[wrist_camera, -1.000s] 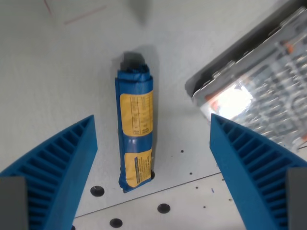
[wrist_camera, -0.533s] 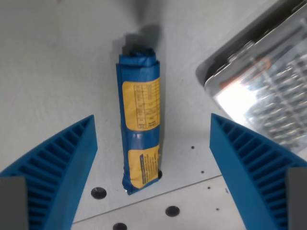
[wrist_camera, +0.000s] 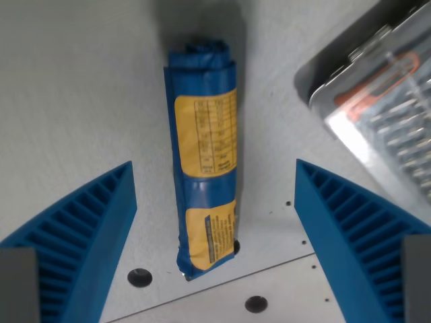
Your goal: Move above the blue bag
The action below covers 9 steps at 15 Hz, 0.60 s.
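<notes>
A rolled blue bag (wrist_camera: pixel 203 156) with yellow labels lies lengthwise on the grey table, running from the top of the wrist view down to its lower middle. My gripper (wrist_camera: pixel 215 235) hangs over it, open, with one blue ribbed finger (wrist_camera: pixel 81 235) at the wrist view's left and the other finger (wrist_camera: pixel 357 235) at the wrist view's right. The bag lies between the two fingers, a little nearer the left one, and touches neither. Nothing is held.
A clear plastic case (wrist_camera: pixel 380 114) with orange parts inside sits at the wrist view's upper right, close to the right finger. Several small dark holes (wrist_camera: pixel 139 276) dot the table surface along the bottom of the view.
The camera has come lower and closer: the bag looks larger and fills more of the view, and the plastic case has slid toward the right edge. The fingers stay equally far apart.
</notes>
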Each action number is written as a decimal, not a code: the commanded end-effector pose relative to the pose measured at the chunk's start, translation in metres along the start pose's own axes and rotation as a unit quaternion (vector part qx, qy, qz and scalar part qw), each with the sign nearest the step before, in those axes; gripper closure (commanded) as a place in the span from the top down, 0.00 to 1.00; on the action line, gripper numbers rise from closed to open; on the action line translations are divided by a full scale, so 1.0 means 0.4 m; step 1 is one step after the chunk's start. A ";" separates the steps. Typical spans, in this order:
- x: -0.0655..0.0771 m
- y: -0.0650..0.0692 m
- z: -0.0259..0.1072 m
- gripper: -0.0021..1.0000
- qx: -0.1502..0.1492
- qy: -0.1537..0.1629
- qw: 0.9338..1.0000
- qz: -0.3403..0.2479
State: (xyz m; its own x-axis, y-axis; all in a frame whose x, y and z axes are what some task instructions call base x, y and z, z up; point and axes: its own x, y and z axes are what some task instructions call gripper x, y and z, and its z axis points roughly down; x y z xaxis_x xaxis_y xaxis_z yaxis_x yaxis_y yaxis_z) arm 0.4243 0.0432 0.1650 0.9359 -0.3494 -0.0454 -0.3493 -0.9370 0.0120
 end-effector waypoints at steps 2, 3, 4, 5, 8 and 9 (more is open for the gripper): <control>-0.029 -0.010 0.032 1.00 0.019 0.039 0.999 0.022; -0.034 -0.011 0.038 1.00 0.020 0.040 0.999 0.021; -0.038 -0.012 0.043 1.00 0.020 0.040 0.999 0.020; -0.041 -0.013 0.048 1.00 0.020 0.039 0.999 0.021; -0.050 -0.014 0.060 1.00 0.020 0.039 0.999 0.022; -0.052 -0.015 0.062 1.00 0.020 0.040 0.999 0.021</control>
State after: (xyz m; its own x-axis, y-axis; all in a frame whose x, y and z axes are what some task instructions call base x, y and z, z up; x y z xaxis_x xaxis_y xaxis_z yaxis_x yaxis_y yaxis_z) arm 0.4109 0.0516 0.1443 0.9320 -0.3592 -0.0480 -0.3590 -0.9332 0.0140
